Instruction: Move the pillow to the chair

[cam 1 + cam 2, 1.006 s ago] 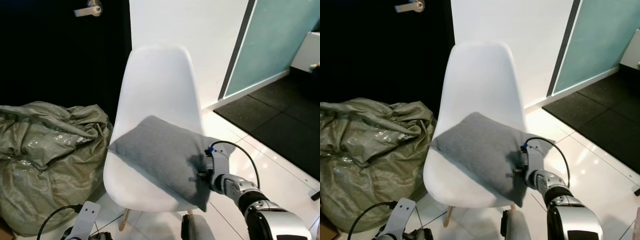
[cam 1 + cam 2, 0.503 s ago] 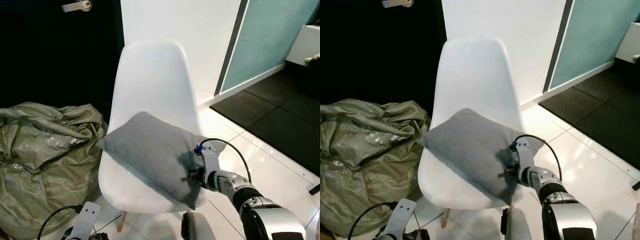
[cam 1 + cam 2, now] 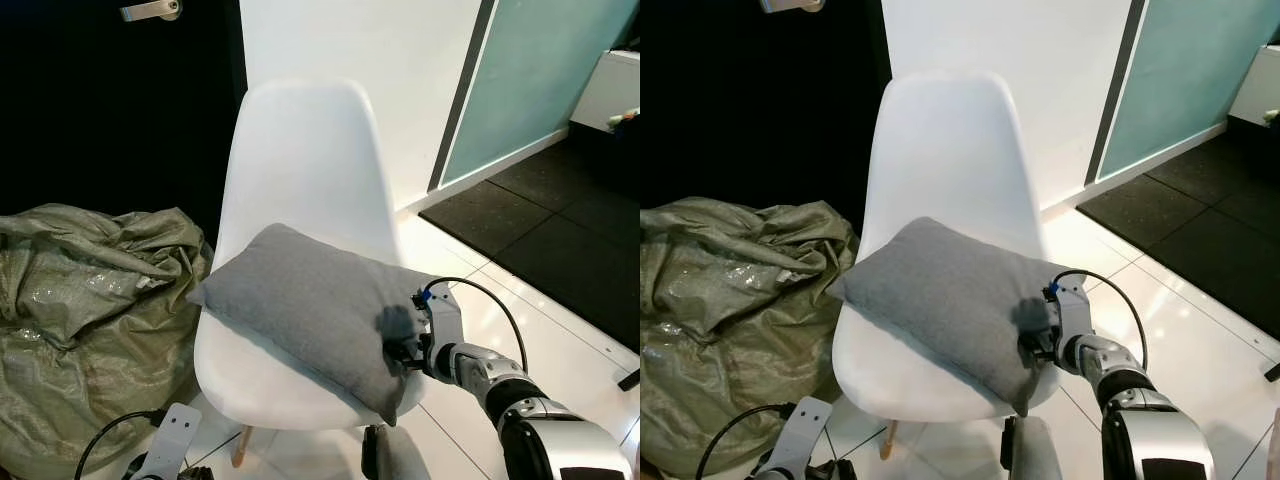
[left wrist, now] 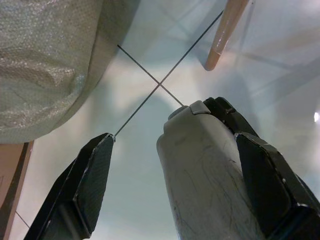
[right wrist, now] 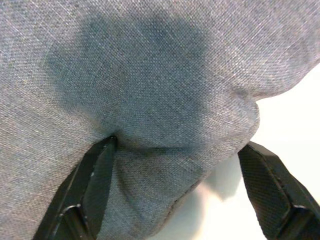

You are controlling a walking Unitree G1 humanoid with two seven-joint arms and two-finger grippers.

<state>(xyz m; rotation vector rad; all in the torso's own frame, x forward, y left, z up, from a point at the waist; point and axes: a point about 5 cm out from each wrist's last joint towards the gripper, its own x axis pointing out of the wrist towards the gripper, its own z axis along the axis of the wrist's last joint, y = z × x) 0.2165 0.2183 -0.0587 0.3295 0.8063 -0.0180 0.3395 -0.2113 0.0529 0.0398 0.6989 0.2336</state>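
From my head cameras, the grey pillow (image 3: 310, 300) lies across the seat of the white chair (image 3: 300, 170), its near right corner overhanging the seat's front edge, where my right gripper (image 3: 405, 345) meets it. A crumpled green bag (image 3: 90, 290) slumps on the floor beside the chair. My left wrist camera shows my left gripper (image 4: 175, 185) released, fingers spread above the tiled floor (image 4: 150, 65), idle. My right wrist camera shows the fingers (image 5: 95, 175) spread wide around the pillow's corner, fabric bulging between them, so I judge the hold let go.
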